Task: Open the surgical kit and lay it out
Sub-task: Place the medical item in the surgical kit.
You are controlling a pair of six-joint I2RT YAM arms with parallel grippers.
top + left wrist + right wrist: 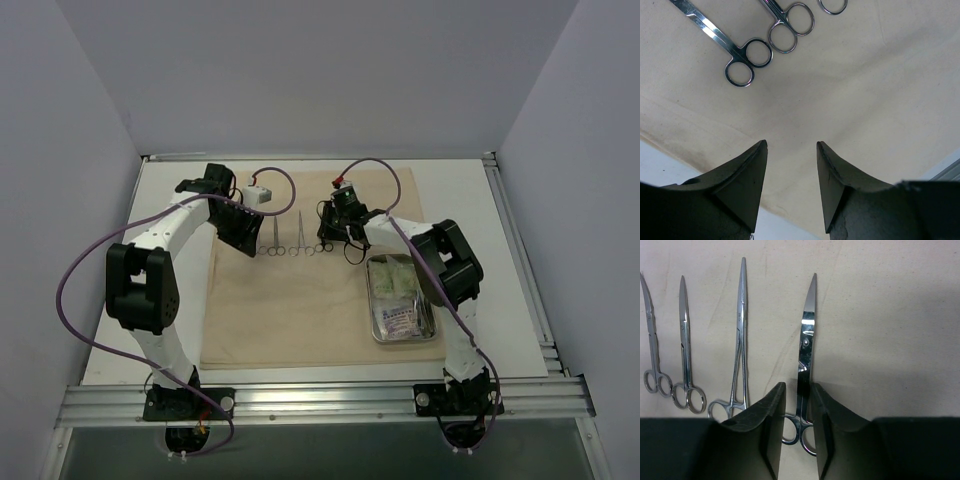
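Observation:
The surgical kit's beige cloth (pixel 290 320) lies spread flat on the table. A steel tray (pixel 378 330) holding pale packets (pixel 400 300) sits on its right part. Ring-handled steel instruments (pixel 290 240) lie in a row at the far side. My right gripper (pixel 798 386) is slightly open and straddles the shank of the rightmost scissors (pixel 806 335), which lie on the cloth. A long clamp (pixel 740 330) and two shorter instruments (pixel 686 355) lie to their left. My left gripper (pixel 791 145) is open and empty over bare cloth (pixel 865 75), just short of the ring handles (pixel 747 62).
The white table (pixel 187 325) shows left of the cloth, and its edge (pixel 660 165) lies under my left fingers. Grey walls enclose the table on three sides. An aluminium rail (pixel 320 400) runs along the near edge, and purple cables loop over both arms.

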